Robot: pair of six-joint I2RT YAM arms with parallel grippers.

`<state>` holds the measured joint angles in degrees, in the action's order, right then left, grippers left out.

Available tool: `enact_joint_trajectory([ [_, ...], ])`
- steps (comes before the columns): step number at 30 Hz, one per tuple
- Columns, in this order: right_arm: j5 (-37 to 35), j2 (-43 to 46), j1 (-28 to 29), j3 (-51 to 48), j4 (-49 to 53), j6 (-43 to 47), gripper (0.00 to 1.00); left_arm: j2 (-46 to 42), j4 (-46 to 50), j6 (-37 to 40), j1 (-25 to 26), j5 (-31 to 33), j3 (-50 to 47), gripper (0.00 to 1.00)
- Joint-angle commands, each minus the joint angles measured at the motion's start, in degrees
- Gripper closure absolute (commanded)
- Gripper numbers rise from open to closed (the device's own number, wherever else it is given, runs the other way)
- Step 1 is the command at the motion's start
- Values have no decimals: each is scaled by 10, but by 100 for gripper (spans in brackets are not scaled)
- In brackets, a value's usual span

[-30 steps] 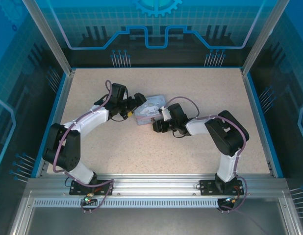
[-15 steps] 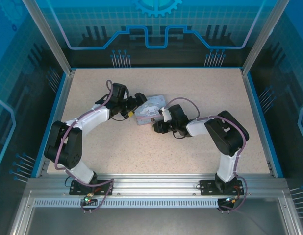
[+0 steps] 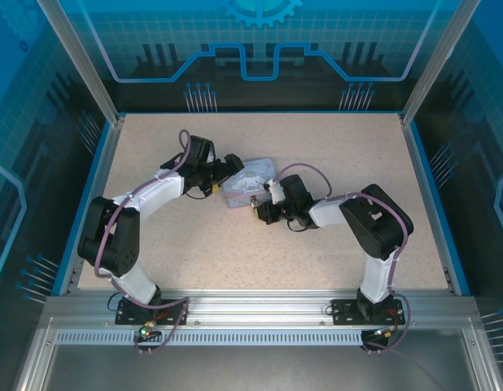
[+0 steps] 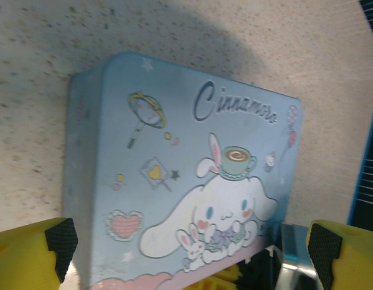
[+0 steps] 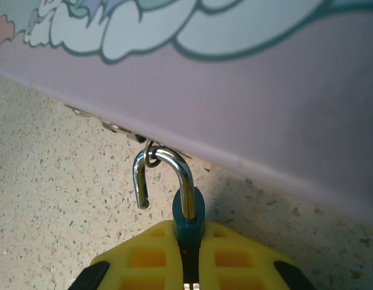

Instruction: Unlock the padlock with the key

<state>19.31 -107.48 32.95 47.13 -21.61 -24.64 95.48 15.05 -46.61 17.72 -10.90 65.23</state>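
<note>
My left gripper [image 4: 192, 241] stands spread wide, one finger on either side of the pastel blue rectangular tin [image 4: 174, 139] with a white cartoon figure. My right gripper [image 5: 188, 257] pinches the small teal padlock [image 5: 188, 216], its silver shackle [image 5: 174, 162] hooked at the tin's edge.

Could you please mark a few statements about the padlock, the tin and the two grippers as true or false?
1. The right gripper has its jaws shut on the padlock. True.
2. Both ends of the shackle sit inside the padlock's body. False: one end hangs free, so the shackle is open.
3. The shackle is hooked through a small metal loop at the edge of the tin. True.
4. The left gripper has its jaws clamped shut. False: they stand wide apart, with the tin's lid in view between them.
</note>
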Motion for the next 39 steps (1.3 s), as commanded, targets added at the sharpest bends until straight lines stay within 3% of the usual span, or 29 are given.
enact_joint_trajectory([
  [1,18,2,-1,-10,18,-38,100,1,76,60,-4,74,26,1],
  [9,26,17,0,-19,15,-100,100,25,121,98,26,139,30,1],
  [16,12,31,1,-32,16,-160,100,55,114,92,44,150,21,1],
  [22,0,26,7,-51,-23,-249,100,69,101,82,44,138,8,1],
  [29,-32,-8,24,-82,-137,-382,100,74,76,65,44,111,-16,1],
  [39,-85,-62,55,-86,-203,-469,100,83,47,49,44,74,-41,1],
])
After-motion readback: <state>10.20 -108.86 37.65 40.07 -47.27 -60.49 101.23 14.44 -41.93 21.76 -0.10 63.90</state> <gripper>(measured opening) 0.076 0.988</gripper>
